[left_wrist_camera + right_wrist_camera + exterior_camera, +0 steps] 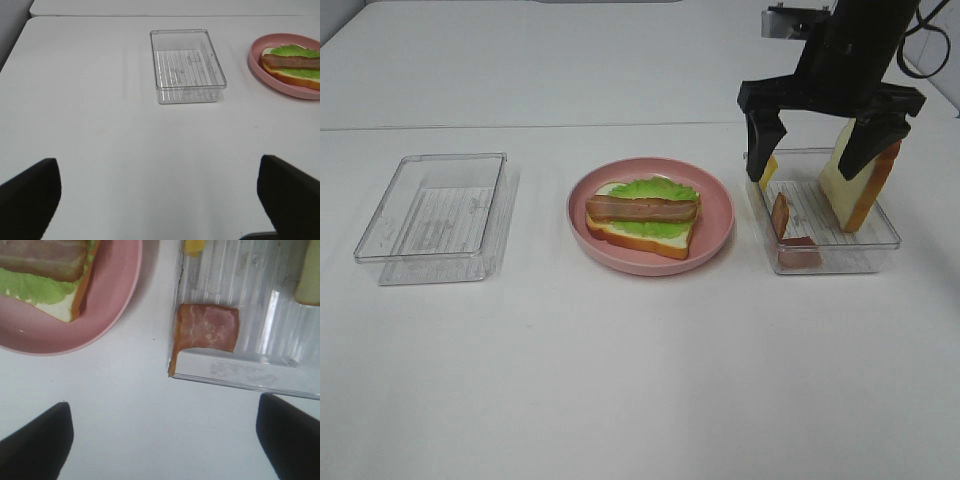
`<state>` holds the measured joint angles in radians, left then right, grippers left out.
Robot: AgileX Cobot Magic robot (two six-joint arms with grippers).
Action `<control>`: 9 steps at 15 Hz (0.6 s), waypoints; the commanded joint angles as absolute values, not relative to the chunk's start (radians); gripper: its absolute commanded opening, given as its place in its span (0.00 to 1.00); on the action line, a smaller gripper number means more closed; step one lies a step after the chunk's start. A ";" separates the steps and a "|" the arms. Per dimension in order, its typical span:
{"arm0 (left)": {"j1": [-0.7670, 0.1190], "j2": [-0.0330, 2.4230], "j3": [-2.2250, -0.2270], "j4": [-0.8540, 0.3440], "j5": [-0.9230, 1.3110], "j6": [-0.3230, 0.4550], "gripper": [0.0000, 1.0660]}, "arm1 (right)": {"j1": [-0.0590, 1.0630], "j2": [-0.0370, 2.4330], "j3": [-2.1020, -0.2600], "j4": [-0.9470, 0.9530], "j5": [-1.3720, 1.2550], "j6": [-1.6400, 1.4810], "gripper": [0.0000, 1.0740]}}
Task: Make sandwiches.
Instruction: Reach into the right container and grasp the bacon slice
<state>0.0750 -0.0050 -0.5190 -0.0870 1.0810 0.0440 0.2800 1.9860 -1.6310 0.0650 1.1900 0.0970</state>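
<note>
Green lettuce point(658, 188) and a bacon strip point(642, 208) top the white bread slice point(655, 239).

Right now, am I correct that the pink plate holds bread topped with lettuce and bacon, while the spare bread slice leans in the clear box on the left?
Not quite. The spare bread slice leans in the clear box on the right, not the left box; the exterior high view shows it. The pink plate does hold bread topped with lettuce and bacon.
</note>
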 commanded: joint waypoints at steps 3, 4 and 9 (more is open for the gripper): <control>0.077 -0.024 -0.518 -0.096 1.070 0.040 0.96 | 0.276 2.074 -1.620 0.089 1.072 0.086 0.90; 0.077 -0.024 -0.518 -0.096 1.070 0.040 0.96 | 0.276 2.082 -1.620 0.087 1.064 0.086 0.90; 0.077 -0.024 -0.518 -0.096 1.070 0.040 0.96 | 0.276 2.157 -1.620 0.081 1.043 0.088 0.90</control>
